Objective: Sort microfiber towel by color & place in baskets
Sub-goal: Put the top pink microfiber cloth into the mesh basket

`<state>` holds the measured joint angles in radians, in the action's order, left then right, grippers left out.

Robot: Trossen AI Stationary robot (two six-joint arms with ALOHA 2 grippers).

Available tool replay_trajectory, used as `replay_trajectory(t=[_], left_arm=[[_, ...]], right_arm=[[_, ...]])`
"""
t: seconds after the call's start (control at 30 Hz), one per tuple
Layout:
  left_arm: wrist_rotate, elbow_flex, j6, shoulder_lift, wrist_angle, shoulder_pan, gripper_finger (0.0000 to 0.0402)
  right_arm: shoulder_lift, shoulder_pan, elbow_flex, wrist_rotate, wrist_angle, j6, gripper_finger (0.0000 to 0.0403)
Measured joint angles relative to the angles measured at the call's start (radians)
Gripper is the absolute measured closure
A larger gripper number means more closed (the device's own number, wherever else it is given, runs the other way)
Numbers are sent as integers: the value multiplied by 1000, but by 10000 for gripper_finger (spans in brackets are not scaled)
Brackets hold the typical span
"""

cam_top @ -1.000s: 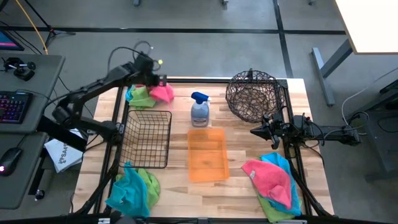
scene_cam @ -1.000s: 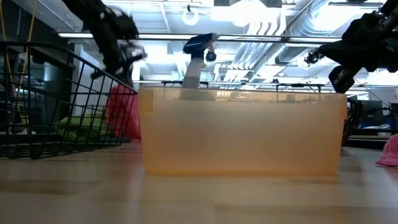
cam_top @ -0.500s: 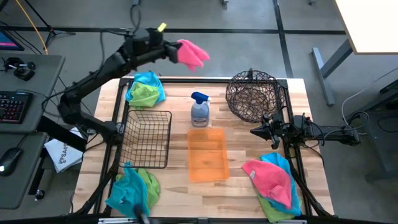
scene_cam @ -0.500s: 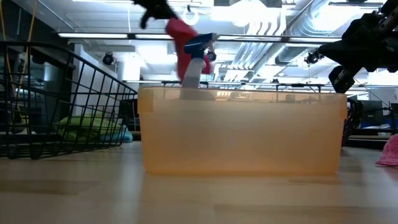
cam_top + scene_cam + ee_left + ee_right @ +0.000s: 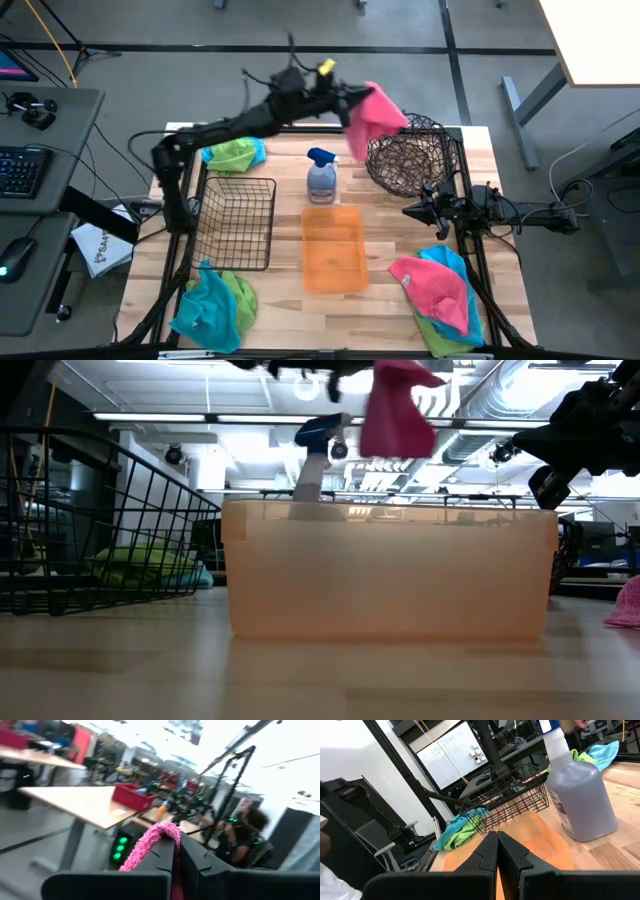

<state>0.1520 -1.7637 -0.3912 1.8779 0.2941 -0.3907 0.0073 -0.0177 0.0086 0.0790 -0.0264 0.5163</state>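
Observation:
My left gripper (image 5: pixel 347 99) is high over the table's far edge, shut on a pink towel (image 5: pixel 374 116) that hangs beside the round dark wire basket (image 5: pixel 405 155); the low view shows this towel (image 5: pixel 398 410) up above the tray. The square black grid basket (image 5: pixel 238 222) and the orange tray (image 5: pixel 334 248) stand mid-table. Towel piles lie at far left, green and cyan (image 5: pixel 233 153), near left, cyan and green (image 5: pixel 212 305), and near right, pink on cyan and green (image 5: pixel 440 290). My right gripper (image 5: pixel 408 211) hovers shut, right of the tray. My left gripper pinches the pink towel between its two fingers at a bunched upper fold (image 5: pixel 169 831) that sticks out past the fingertips. The arm reaches roughly level from the table's left. The towel (image 5: pixel 398 422) is lifted clear and hangs slack below the fingers.
A grey spray bottle with blue trigger (image 5: pixel 321 178) stands between the grid basket and the round basket, just beyond the tray. A white printed sheet (image 5: pixel 100 245) lies off the table's left edge. Bare wood shows between tray and near-right pile.
My left gripper, shut on the pink towel, has lifted it off the far-left pile and swung it high toward the table's right along the far edge, up to the round basket. The green and cyan towels stayed behind. The right arm kept still.

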Motion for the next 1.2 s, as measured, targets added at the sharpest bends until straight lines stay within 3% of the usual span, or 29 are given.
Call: replay_trajectory(t=[0.27, 0.47, 0.63, 0.8, 1.03, 1.2], left_arm=[[-11, -68, 1, 202, 170, 63, 402], [-38, -69, 24, 318, 175, 70, 401], [-42, -73, -46, 384, 122, 66, 387], [11, -64, -96, 421, 25, 56, 331], [92, -70, -102, 369, 36, 29, 225], [110, -68, -44, 312, -13, -14, 180]], right_arm=[[0, 0, 0, 0, 0, 0, 402], [0, 0, 0, 0, 0, 0, 402], [0, 0, 0, -1, 0, 0, 402], [-1, 0, 0, 0, 0, 0, 402], [0, 0, 0, -1, 0, 0, 402], [0, 0, 0, -1, 0, 0, 402]])
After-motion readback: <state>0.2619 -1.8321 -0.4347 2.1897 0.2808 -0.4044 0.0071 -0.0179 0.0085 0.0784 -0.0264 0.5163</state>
